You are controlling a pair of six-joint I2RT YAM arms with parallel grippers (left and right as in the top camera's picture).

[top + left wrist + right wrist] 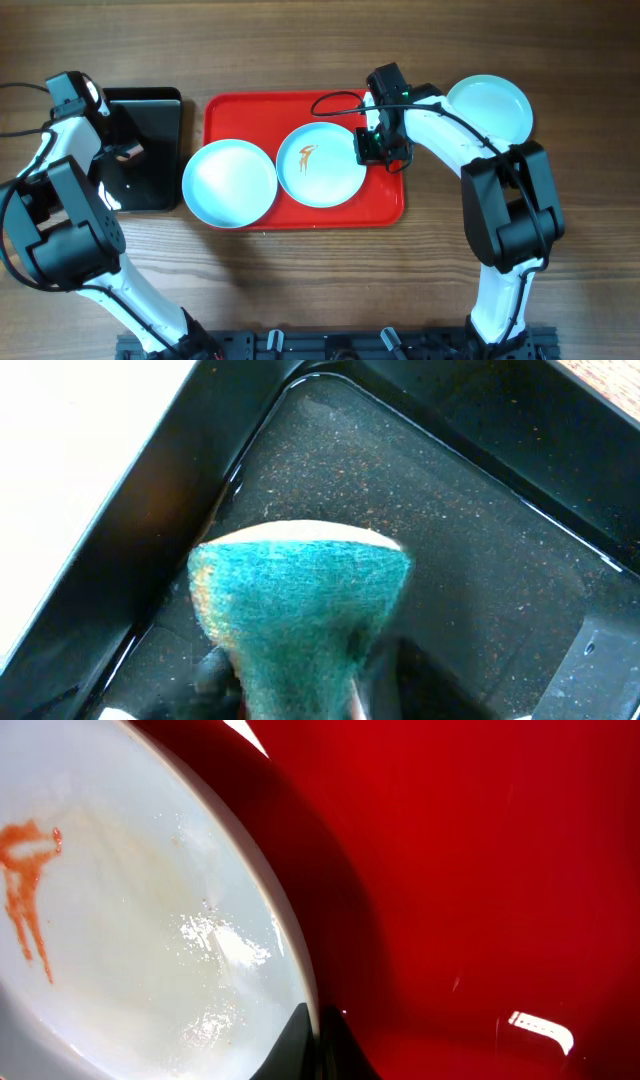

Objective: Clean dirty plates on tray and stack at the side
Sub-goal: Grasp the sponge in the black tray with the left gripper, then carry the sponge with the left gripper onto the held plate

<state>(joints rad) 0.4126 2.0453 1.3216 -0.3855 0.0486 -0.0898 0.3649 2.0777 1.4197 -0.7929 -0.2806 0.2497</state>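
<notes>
The red tray [240, 112] holds two pale plates. The left plate [229, 182] looks clean and overhangs the tray's left edge. The middle plate [320, 165] has an orange smear in its centre. A third plate [489, 108] lies on the table right of the tray. My right gripper [370, 146] is shut on the middle plate's right rim; in the right wrist view its fingers [318, 1042] pinch the rim of the smeared plate [150, 920] above the tray [480, 870]. My left gripper [125, 153] is closing on a teal sponge [300, 600] over the black tray.
The black tray [150, 110] stands left of the red tray, and its wet speckled floor [450, 540] shows under the sponge. Wooden table lies all around. A black cable runs over the red tray's back edge near my right wrist.
</notes>
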